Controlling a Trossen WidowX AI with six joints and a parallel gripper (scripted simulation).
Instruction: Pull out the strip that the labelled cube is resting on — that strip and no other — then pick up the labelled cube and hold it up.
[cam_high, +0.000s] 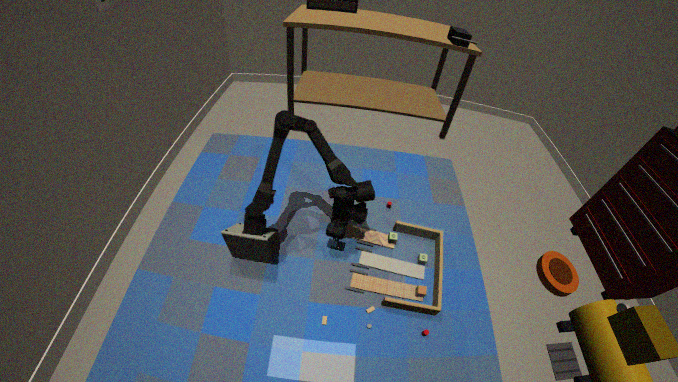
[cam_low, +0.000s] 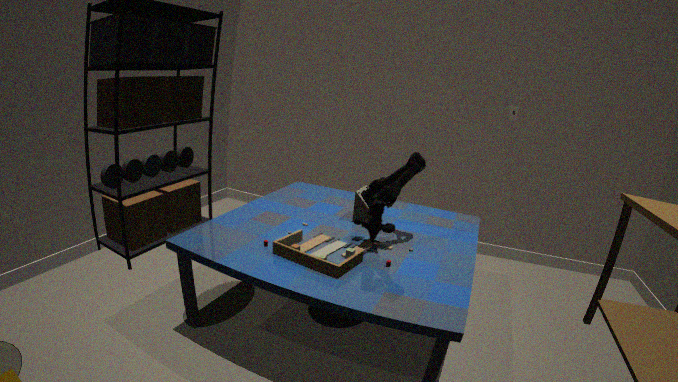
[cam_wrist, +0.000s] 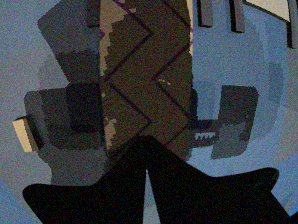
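Our claw (cam_high: 336, 244) is pinched fully narrow at the near end of the zigzag-patterned strip (cam_high: 378, 238); whether it grips it, we cannot tell. The labelled cube (cam_high: 393, 236) sits on that strip's far end, inside the wooden frame (cam_high: 438, 267) on the worktop (cam_high: 240, 310).

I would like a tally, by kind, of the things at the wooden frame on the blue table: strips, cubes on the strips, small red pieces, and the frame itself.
Strips: 3
Cubes on the strips: 3 (2 green, 1 tan)
Small red pieces: 2
Wooden frame: 1
Total: 9
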